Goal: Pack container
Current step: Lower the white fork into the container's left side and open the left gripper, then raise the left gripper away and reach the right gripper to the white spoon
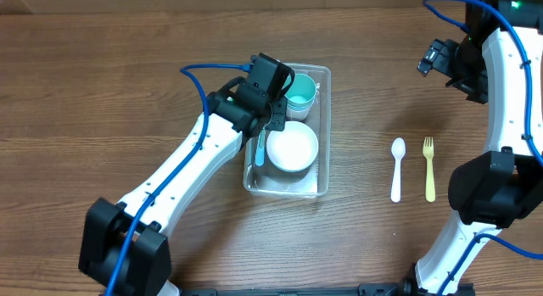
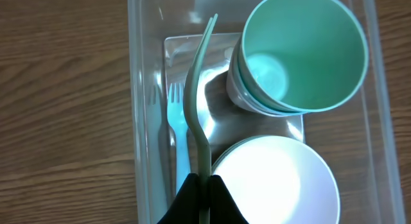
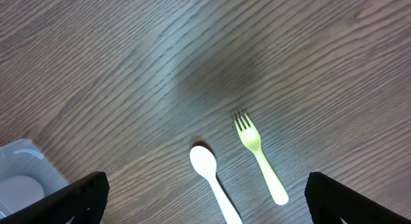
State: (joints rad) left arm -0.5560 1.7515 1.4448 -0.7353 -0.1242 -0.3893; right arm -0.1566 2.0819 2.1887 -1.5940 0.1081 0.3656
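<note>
The clear container [image 1: 325, 135] stands at mid-table and holds a teal cup [image 1: 301, 92], a white bowl [image 1: 293, 148] and a blue fork [image 2: 176, 128]. My left gripper [image 1: 267, 118] hovers over its left side, shut on the handle of a thin pale green utensil [image 2: 196, 102]. That utensil shows edge-on and points down into the container between the blue fork and the teal cup [image 2: 302, 51]. My right gripper [image 1: 434, 57] is raised at the far right, open and empty. Below it on the table lie a white spoon [image 3: 212, 179] and a yellow fork [image 3: 260, 156].
The white spoon [image 1: 397, 169] and yellow fork [image 1: 429, 169] lie side by side right of the container. A corner of the container [image 3: 19, 160] shows at the lower left of the right wrist view. Blue cables run along both arms.
</note>
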